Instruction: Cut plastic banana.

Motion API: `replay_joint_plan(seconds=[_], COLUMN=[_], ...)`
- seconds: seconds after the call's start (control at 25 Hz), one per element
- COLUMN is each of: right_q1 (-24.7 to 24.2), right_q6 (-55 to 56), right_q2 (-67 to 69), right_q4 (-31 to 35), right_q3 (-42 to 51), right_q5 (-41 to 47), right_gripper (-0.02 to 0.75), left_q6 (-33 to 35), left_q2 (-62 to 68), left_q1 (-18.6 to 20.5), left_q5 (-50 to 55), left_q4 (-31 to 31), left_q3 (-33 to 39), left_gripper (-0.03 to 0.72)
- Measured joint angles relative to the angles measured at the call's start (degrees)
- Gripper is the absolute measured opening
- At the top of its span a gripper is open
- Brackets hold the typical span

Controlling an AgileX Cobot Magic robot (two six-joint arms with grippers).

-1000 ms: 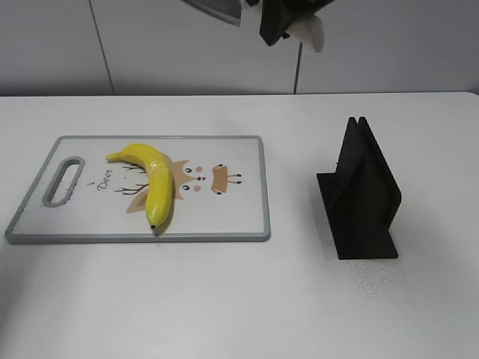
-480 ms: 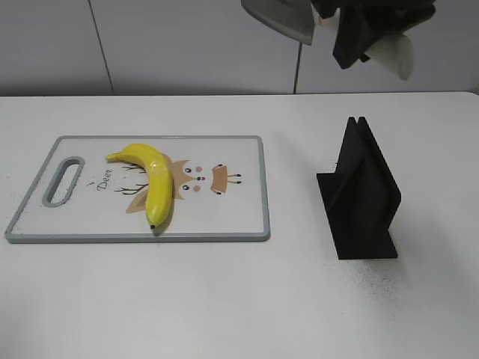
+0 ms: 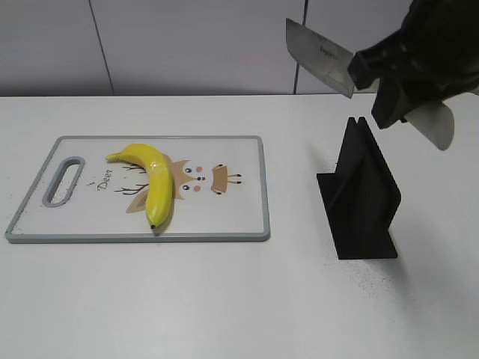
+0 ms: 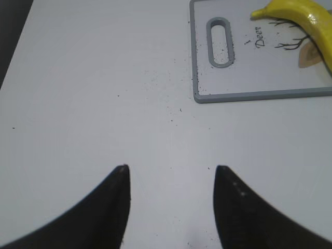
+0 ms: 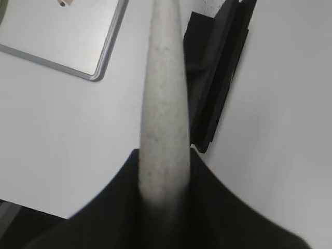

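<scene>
The plastic banana (image 3: 153, 182) lies whole on a white cutting board (image 3: 247, 221) with a grey rim at the left of the table; its stem end shows in the left wrist view (image 4: 301, 15). My right gripper (image 3: 389, 78) is shut on the pale handle (image 5: 163, 104) of a knife, whose steel blade (image 3: 318, 56) points left in the air above the black knife stand (image 3: 363, 194). My left gripper (image 4: 171, 171) is open and empty over bare table, left of the board's handle slot (image 4: 218, 35).
The black knife stand stands upright on the right half of the table and shows in the right wrist view (image 5: 218, 78). The board's corner (image 5: 98, 72) shows there too. A grey panelled wall runs behind the table.
My right gripper has carried the knife from above the board's right end to the right and downward, to just above the black stand. The banana and board have not moved.
</scene>
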Motion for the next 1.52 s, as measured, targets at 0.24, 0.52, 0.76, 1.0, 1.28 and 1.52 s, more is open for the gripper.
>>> replay_joint_plan(seconds=[0.24, 0.52, 0.76, 1.0, 1.28, 1.52], right_q1=[0.0, 0.0, 0.0, 0.0, 0.0, 0.0], right_q6=[4.0, 11.6, 15.1, 18.1, 18.9, 19.2], right_q2=[-2.8, -4.6, -5.8, -8.0, -8.7, -8.8], right_q4=[-1.2, -3.8, -4.0, -4.4, -4.5, -4.7], right_q3=[8.5, 14.1, 15.8, 19.3, 21.1, 21.5], right_q5=[-4.6, -8.1, -8.9, -9.5, -9.9, -11.6], right_gripper=[0.162, 0.162, 0.162, 0.162, 0.162, 0.162], left_q6=[-0.1, -3.2, -11.0, -12.4, -12.5, -12.5], left_q2=[-8.1, -8.7, -8.7, -8.8, -16.3, -18.8], left_q1=[-0.3, -7.5, -7.8, -7.8, -7.9, -7.9], left_q5=[0.2, 1.6, 2.1, 2.8, 3.0, 3.3], left_q4=[-1.5, 0.0, 5.6, 3.1, 2.4, 2.6], left_q3=[3.2, 3.7, 4.0, 4.3, 4.5, 4.5], left_gripper=[0.506, 0.504, 0.504, 0.504, 0.504, 0.504])
